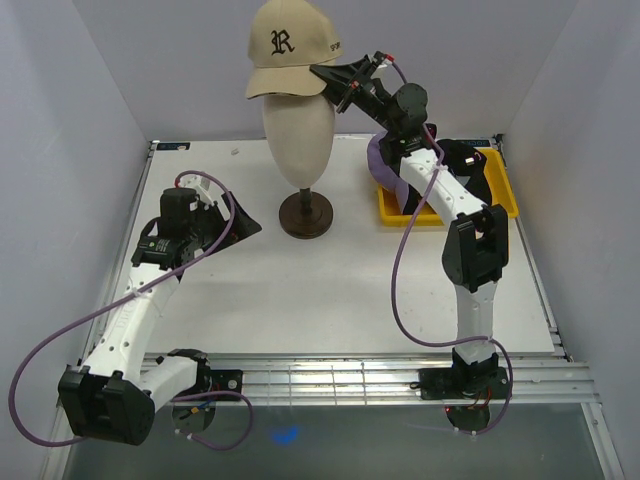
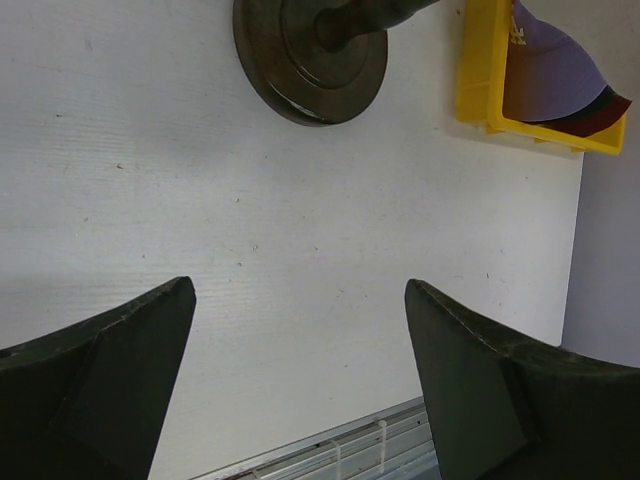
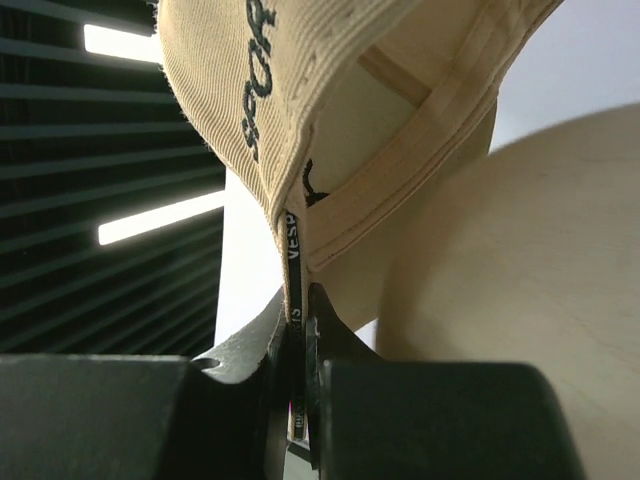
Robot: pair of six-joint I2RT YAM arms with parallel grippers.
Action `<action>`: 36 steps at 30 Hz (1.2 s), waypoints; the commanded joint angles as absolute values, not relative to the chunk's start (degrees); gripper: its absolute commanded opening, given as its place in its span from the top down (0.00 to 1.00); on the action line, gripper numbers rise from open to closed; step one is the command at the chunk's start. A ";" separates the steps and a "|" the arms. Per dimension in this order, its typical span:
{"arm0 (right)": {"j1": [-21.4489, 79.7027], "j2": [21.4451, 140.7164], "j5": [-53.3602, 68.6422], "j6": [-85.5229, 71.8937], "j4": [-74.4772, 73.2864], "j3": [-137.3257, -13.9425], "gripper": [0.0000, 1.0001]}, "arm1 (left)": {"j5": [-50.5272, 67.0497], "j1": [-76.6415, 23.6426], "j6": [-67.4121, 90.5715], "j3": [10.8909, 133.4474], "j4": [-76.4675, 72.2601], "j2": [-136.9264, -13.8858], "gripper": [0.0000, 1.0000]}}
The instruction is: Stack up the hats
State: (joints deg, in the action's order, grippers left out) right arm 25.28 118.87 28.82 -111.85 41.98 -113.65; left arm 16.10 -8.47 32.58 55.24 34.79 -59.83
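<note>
A beige cap [image 1: 288, 50] with a black R sits on top of the beige mannequin head [image 1: 298, 135]. My right gripper [image 1: 328, 80] is raised beside the head and shut on the cap's side edge; in the right wrist view the gripper [image 3: 298, 330] pinches the cap's [image 3: 300, 80] hem and black label against the head [image 3: 520, 300]. A lavender cap [image 1: 383, 160] lies with darker caps in the yellow bin [image 1: 500, 190]; it also shows in the left wrist view [image 2: 555, 70]. My left gripper [image 1: 238, 232] is open and empty above the table [image 2: 300, 300].
The head's dark round stand [image 1: 306, 214] is at the table's middle back, also in the left wrist view [image 2: 310, 55]. The yellow bin [image 2: 475, 70] sits at the back right. A metal rail [image 1: 350, 375] runs along the near edge. White walls enclose the table.
</note>
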 commanded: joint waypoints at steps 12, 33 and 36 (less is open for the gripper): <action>22.24 114.26 36.29 -122.08 63.18 -107.84 0.92 | 13.62 -8.35 30.85 57.74 35.86 -59.94 0.04; 21.09 115.23 44.83 -125.60 72.16 -103.81 0.92 | 13.01 -8.44 30.94 57.75 35.07 -62.23 0.04; 21.18 114.44 45.26 -124.63 72.07 -101.43 0.92 | 13.10 -8.35 30.94 57.74 34.98 -62.23 0.04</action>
